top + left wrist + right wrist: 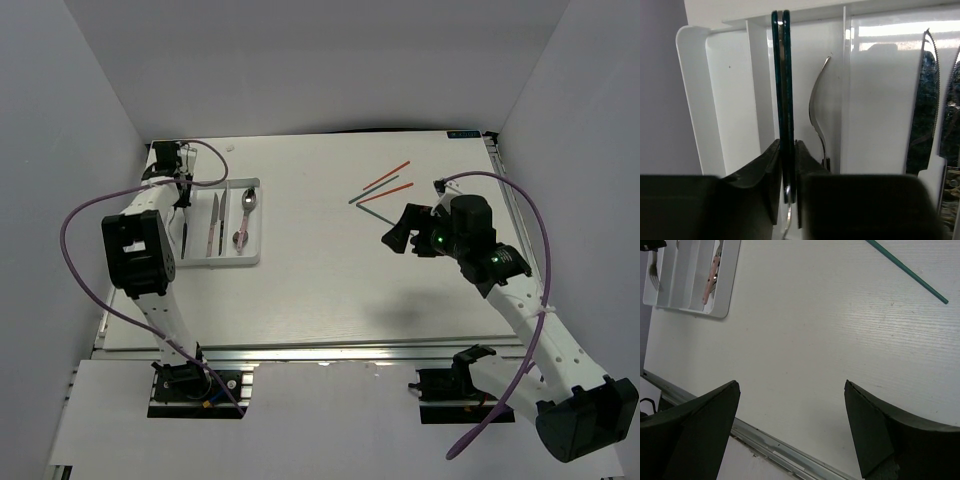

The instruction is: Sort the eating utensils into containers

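Your left gripper [786, 150] is clamped on a teal-handled utensil [782, 75], seen edge-on, so fork or spoon: can't tell. It's lined up along a left-hand slot of the tray [225, 261] at the table's [320, 290] far-left side; can't tell if it touches the tray floor. Already in the tray: a fork [653, 277] in the left slots, two knives [922, 100] in the next slot, and two spoons [246, 205] in the rightmost. Your right gripper [791, 387] is spread wide, holding nothing, over bare table. Four chopsticks [385, 185], red and teal, lie loose just beyond it, well apart from the tray.
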`<state>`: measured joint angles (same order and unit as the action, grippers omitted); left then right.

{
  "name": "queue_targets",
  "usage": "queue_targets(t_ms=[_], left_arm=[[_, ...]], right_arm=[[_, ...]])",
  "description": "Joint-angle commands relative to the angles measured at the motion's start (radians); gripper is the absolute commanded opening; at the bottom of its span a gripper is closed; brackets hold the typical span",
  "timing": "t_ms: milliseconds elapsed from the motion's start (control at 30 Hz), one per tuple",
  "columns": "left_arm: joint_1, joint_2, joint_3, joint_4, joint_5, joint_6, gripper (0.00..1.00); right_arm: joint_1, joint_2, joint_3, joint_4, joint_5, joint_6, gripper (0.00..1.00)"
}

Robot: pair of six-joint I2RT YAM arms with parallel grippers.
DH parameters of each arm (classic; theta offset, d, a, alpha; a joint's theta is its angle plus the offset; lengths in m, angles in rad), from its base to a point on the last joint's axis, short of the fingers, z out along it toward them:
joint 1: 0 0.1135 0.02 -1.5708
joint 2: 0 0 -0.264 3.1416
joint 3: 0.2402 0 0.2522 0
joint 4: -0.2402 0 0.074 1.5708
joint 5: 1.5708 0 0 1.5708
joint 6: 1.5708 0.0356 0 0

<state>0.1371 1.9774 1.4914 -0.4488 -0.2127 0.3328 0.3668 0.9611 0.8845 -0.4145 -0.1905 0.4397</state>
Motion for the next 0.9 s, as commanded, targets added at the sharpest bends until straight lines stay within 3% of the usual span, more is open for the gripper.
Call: queue_targets(t_ms=[0, 167, 400, 433, 467, 533, 667, 867], left_arm=[[-0.004, 0.017, -0.010, 0.036, 0.004, -0.021, 0.31], [-0.001, -0.002, -0.026, 0.080, -0.048, -0.067, 0.53], [0.009, -0.095, 0.001, 0.081, -0.099, -0.164, 0.63], [0.009, -0.109, 0.038, 0.064, -0.112, -0.198, 0.74], [0.009, -0.135, 0.062, -0.003, -0.122, -0.234, 0.98], [0.009, -0.181, 0.093, -0.069, -0.131, -0.381, 0.98], [0.007, -0.497, -0.086, -0.102, -0.136, -0.673, 0.98], [0.009, -0.908, -0.449, -0.073, -0.044, -0.775, 0.98]], right_arm=[[-0.002, -0.019, 0.008, 0.040, -0.038, -0.018, 0.89], [-0.002, -0.015, 0.021, 0.040, -0.060, -0.018, 0.89], [0.000, 0.014, 0.028, 0.048, -0.014, -0.027, 0.89], [0.000, 0.022, 0.016, 0.060, 0.034, -0.050, 0.89], [-0.002, 0.053, 0.013, 0.075, 0.061, -0.059, 0.89], [-0.002, 0.106, 0.017, 0.091, 0.085, -0.097, 0.89], [-0.002, 0.339, 0.114, 0.068, 0.140, -0.183, 0.89], [0.003, 0.589, 0.177, 0.236, 0.072, -0.421, 0.89]])
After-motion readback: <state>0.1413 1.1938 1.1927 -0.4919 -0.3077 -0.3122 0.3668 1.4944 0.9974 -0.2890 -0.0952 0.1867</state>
